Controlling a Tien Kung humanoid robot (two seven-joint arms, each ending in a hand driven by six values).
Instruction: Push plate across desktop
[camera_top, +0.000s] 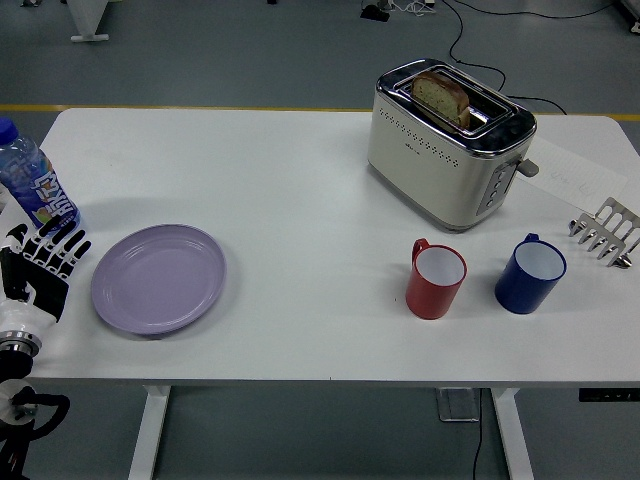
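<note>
The left hand (45, 262) rests at the table's left edge, its black fingers (62, 246) stretched out flat and slightly spread, pointing up and to the right — it grips nothing. Its fingertips lie just beside the left rim of the plate (159, 278), and whether they touch it cannot be told from this angle. Behind the hand, close to the far-left edge, stands a water bottle (30, 180) with a blue cap and a colourful label, leaning a little in the view.

The plate is lavender, oval in this view, and empty; it sits flat on the white table (300, 180) in the near-left part, well apart from everything on the right side.

To the right of centre, toward the far edge, stands a cream and chrome toaster (445, 150) with a slice of bread (443, 97) sticking up from one slot. Nearer the front, a red mug (436, 279) and a blue mug (530, 273) stand upright side by side, apart from each other, both white inside. At the right edge lies a small metal rack (605, 231), and just behind it a sheet of paper (580, 175).

The right arm does not show.
</note>
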